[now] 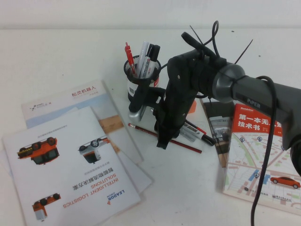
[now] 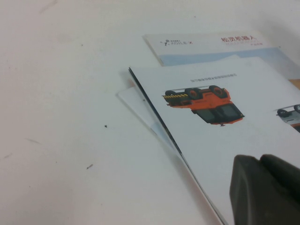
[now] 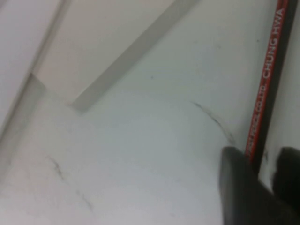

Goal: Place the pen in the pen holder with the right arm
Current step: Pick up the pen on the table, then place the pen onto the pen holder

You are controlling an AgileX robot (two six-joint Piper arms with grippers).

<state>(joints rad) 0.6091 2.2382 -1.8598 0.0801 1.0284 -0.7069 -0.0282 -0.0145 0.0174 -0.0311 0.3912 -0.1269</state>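
The pen (image 1: 186,145), a long thin dark-red stick, lies flat on the white table in front of the pen holder (image 1: 140,77), a black mesh cup with a white label that holds several pens. My right arm reaches down over the pen. My right gripper (image 1: 162,143) is at the table with its jaws open, one finger on each side of the pen. In the right wrist view the pen (image 3: 265,79) runs between the fingers of my right gripper (image 3: 260,157), with a gap beside it. My left gripper (image 2: 260,161) is shut and empty over a brochure, out of the high view.
Overlapping brochures (image 1: 70,165) lie at the left, and they also show in the left wrist view (image 2: 225,122). A book with a red cover (image 1: 263,150) lies at the right. Markers (image 1: 200,134) and a silver-grey pen (image 1: 136,113) lie near the holder.
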